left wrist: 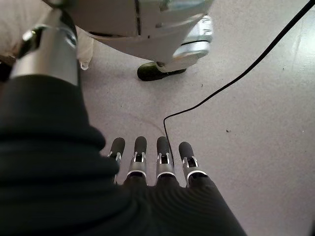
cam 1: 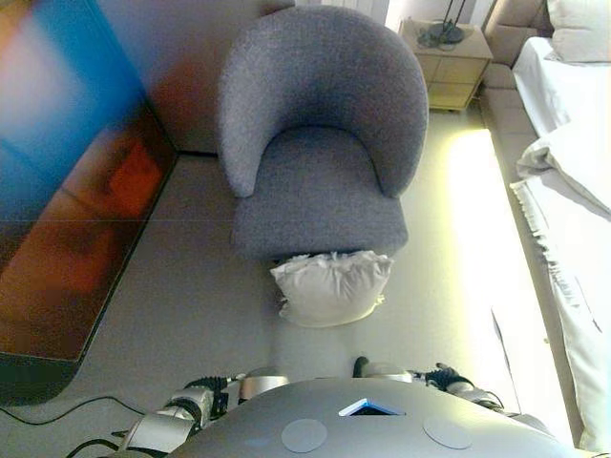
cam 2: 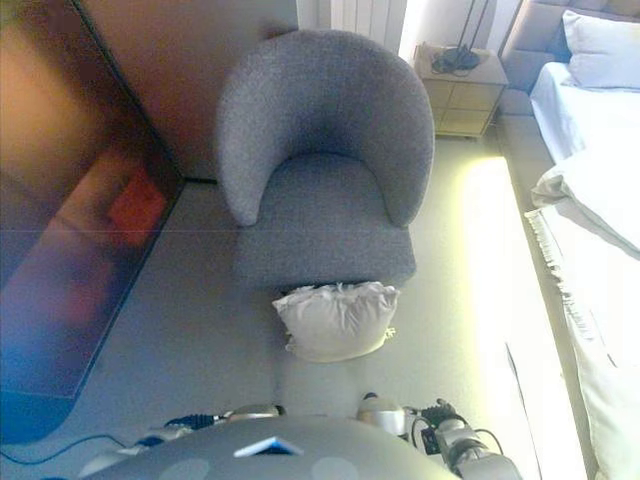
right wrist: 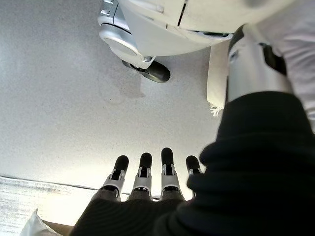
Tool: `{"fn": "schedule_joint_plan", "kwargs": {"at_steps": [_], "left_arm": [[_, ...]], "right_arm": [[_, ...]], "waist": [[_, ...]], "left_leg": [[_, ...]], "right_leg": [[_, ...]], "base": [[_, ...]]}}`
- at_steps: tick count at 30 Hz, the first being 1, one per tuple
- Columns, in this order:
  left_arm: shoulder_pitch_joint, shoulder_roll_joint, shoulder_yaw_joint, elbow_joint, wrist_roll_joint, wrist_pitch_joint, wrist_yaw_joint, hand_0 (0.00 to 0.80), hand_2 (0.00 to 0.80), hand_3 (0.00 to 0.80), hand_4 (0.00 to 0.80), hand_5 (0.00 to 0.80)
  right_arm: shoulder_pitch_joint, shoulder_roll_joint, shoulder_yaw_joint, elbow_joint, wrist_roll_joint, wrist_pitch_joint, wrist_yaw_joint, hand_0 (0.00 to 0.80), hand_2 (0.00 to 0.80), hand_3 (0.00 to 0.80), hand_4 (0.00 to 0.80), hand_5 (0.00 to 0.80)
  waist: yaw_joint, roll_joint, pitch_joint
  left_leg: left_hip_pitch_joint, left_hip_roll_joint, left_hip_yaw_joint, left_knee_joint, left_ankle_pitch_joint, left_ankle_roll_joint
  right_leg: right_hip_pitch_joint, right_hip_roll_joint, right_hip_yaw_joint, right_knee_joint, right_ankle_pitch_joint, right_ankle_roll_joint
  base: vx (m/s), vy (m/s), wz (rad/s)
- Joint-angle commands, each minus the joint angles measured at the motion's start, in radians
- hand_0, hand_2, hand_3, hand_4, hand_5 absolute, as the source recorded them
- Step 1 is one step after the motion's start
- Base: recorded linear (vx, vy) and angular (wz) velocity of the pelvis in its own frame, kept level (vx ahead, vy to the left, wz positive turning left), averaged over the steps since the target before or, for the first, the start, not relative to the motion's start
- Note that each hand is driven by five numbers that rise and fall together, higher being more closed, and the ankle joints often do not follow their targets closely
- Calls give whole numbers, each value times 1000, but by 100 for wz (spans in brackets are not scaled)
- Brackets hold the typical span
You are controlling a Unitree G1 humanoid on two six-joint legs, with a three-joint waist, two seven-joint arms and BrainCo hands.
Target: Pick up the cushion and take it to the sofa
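Note:
A white cushion (cam 1: 331,286) lies on the grey floor, against the front edge of a grey round-backed armchair (cam 1: 320,143). It also shows in the right eye view (cam 2: 335,318). The chair seat is bare. My left hand (left wrist: 156,172) hangs low at my side over the floor, fingers straight, holding nothing. My right hand (right wrist: 147,182) hangs the same way on the other side, fingers straight and empty. Both hands are well short of the cushion. Neither hand shows in the eye views.
A bed with white covers (cam 1: 573,191) runs along the right. A wooden nightstand (cam 1: 449,57) stands behind the chair on the right. A large dark screen (cam 1: 67,210) lies at the left. A black cable (left wrist: 231,83) runs over the floor by my left side.

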Motion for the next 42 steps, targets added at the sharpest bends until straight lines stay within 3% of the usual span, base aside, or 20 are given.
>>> {"fn": "schedule_joint_plan", "kwargs": {"at_steps": [1, 5, 9, 14, 15, 18, 22, 24, 26, 27, 28, 30, 33, 36, 39, 42], "left_arm": [[-27, -2, 26, 11, -28, -26, -5, 0, 0, 0, 0, 0], [-12, -5, 44, 6, -49, -18, -9, 0, 0, 0, 0, 0], [1, -9, 44, 12, -31, -11, -14, 0, 0, 0, 0, 0], [20, -23, 53, 26, -62, 5, -16, 0, 0, 0, 0, 0], [22, -23, 55, 28, -60, 7, -16, 0, 0, 0, 0, 0], [15, -22, 64, 30, -41, 24, -9, 0, 0, 0, 0, 0], [10, -7, 45, 31, -5, 22, -13, 0, 0, 0, 0, 0], [4, 5, 36, 21, 1, 30, -19, 0, 0, 0, 0, 0], [-4, 21, 29, 14, 0, 32, -32, 0, 0, 0, 0, 0], [-7, 24, 26, 13, 2, 31, -36, 0, 0, 0, 0, 0], [-15, 36, 25, 9, 9, 38, -38, 0, 0, 0, 0, 0], [-29, 49, 13, 2, -1, 54, -29, 0, 0, 0, 0, 0], [-78, 66, -1, -3, -22, 84, -27, 0, 0, 0, 0, 0], [-120, 69, -7, -8, -47, 101, -9, 0, 0, 0, 0, 0], [-123, 64, -14, -11, -68, 91, 5, 0, 0, 0, 0, 0], [-112, 64, -10, -9, -77, 75, 12, 0, 0, 0, 0, 0]], "right_arm": [[-82, -22, 30, 13, -5, 27, 8, 0, 0, 0, 0, 0], [-99, -34, 21, 21, 0, 35, 19, 0, 0, 0, 0, 0], [-79, -40, 4, 37, -34, 24, 18, 0, 0, 0, 0, 0], [-67, -41, 11, 62, -53, 34, 19, 0, 0, 0, 0, 0], [-67, -40, 13, 65, -50, 39, 18, 0, 0, 0, 0, 0], [-65, -30, 0, 71, -51, 55, 8, 0, 0, 0, 0, 0], [-55, -17, -20, 74, -52, 35, 13, 0, 0, 0, 0, 0], [-57, -7, -26, 69, -45, 39, -4, 0, 0, 0, 0, 0], [-60, 4, -31, 59, -27, 40, -54, 0, 0, 0, 0, 0], [-60, 5, -33, 56, -17, 38, -65, 0, 0, 0, 0, 0], [-62, 1, -42, 49, -2, 33, -66, 0, 0, 0, 0, 0], [-69, -6, -42, 41, 32, 27, -57, 0, 0, 0, 0, 0], [-86, -10, -33, 26, 39, 14, -32, 0, 0, 0, 0, 0], [-104, -11, -17, 0, 57, 23, -29, 0, 0, 0, 0, 0], [-97, -4, -19, -18, 67, 22, -39, 0, 0, 0, 0, 0], [-87, -3, -24, -19, 11, 8, -43, 0, 0, 0, 0, 0]], "waist": [[44, -106, 94], [76, -63, 120], [97, -15, 106], [130, 3, 84], [131, 6, 82], [118, -3, 67], [126, -17, 41], [130, -32, 23], [120, -48, 7], [118, -44, 1], [105, -33, 3], [87, -12, 5], [59, -11, 30], [40, -22, 63], [18, -39, 82], [9, -39, 83]], "left_leg": [[-207, -16, -9, 393, 15, 15], [-252, -19, 2, 236, 77, 1], [-271, 9, 40, -17, 228, -41], [-281, 35, -7, -125, 295, -65], [-281, 45, -11, -116, 293, -66], [-258, 58, 66, -107, 199, -38], [-302, 21, 52, 1, 129, 10], [-307, -5, 55, 12, 111, 41], [-266, -43, 62, -16, 93, 83], [-255, -44, 60, -28, 92, 87], [-208, -51, 57, -55, 78, 98], [-154, -42, 58, -84, 61, 101], [-110, -42, 53, -99, 51, 82], [-84, -28, 55, -105, 36, 48], [-70, 8, 63, -106, 27, 7], [-57, 55, 58, -112, 30, -15]], "right_leg": [[43, -16, 4, 33, -42, -46], [94, 22, 42, 20, -83, -33], [199, 57, 74, -25, -130, -22], [293, 44, 127, -37, -197, -17], [300, 40, 132, -32, -212, -17], [294, 1, 94, 5, -230, 1], [300, -38, 100, 102, -270, 23], [297, -64, 103, 177, -206, 59], [232, -106, 103, 354, -58, 121], [207, -106, 110, 374, -23, 127], [132, -124, 101, 521, 35, 134], [10, -130, 85, 584, 57, 121], [-89, -130, 9, 441, -22, 93], [-135, -207, -45, 257, 36, 100], [-149, -273, -22, 120, 135, 137], [-142, -282, 3, 97, 126, 152]], "base": [[-39, -115, -2], [143, 47, -33], [376, 122, -15], [434, 133, 7], [415, 136, -14], [370, 133, -20], [405, 112, -32], [283, 109, -22], [267, 127, -33], [303, 145, -16], [261, 123, 6], [221, 60, 4], [118, -168, 1], [-14, -292, 2], [39, -290, 5], [70, -232, 10]]}}
